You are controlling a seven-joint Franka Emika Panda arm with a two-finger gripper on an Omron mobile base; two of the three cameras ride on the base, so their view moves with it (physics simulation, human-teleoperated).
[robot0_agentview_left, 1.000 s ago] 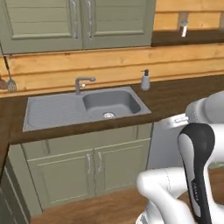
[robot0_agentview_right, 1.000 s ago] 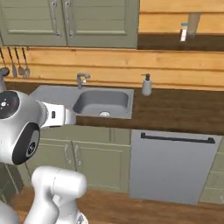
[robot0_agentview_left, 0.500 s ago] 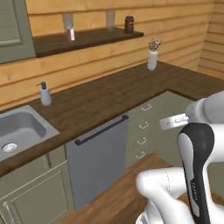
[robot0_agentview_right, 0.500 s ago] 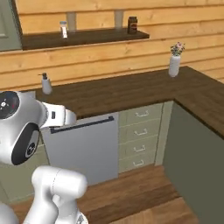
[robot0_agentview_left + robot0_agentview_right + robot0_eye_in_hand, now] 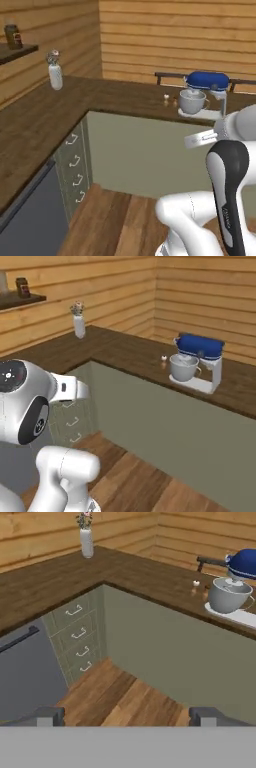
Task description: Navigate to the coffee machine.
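Note:
The coffee machine is out of view. My gripper (image 5: 128, 717) is open, its two dark fingertips (image 5: 50, 715) far apart with nothing between them, held above the wooden floor (image 5: 125, 697) in front of the counter corner. In the base views my white arm (image 5: 227, 190) rises in the foreground.
A dark wood L-shaped counter (image 5: 45, 115) wraps the corner. On it stand a blue stand mixer with a steel bowl (image 5: 202, 95), a white vase (image 5: 55, 75) and two small shakers (image 5: 163, 358). Drawers (image 5: 80, 637) and a dishwasher front (image 5: 25, 667) lie to the left.
The whole picture has swung right as the base turned: the sink and soap bottle have left the views, and the counter corner and blue mixer have come in.

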